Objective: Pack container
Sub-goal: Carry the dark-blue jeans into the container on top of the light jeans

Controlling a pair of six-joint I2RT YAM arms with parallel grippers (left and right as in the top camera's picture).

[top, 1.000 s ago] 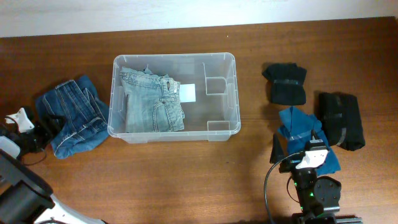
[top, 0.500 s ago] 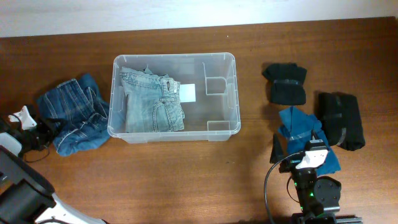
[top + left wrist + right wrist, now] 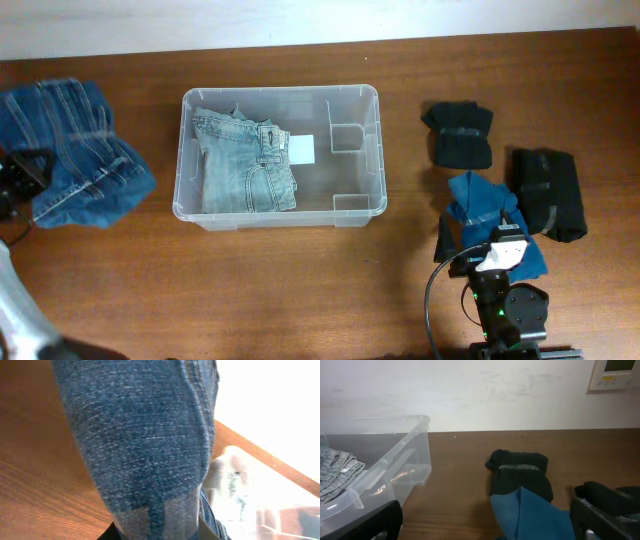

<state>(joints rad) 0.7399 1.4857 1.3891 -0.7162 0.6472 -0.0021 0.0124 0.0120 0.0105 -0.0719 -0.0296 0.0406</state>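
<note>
The container [image 3: 280, 155], a clear plastic bin, sits on the wooden table [image 3: 300, 290] left of centre. 1 pair of light-wash folded jeans [image 3: 245, 160] lies in its left half, beside a white label [image 3: 302, 149] on the base. At the far left, well apart from the bin, the left gripper [image 3: 30, 172] pinches a pair of dark blue jeans [image 3: 75, 150], and the denim hangs in front of its wrist camera. The right gripper [image 3: 487, 517] is spread wide near a teal cloth [image 3: 530, 515]. 2 black folded garments lie close by, one [image 3: 460, 135] beyond the cloth and the other [image 3: 550, 192] to its right.
</note>
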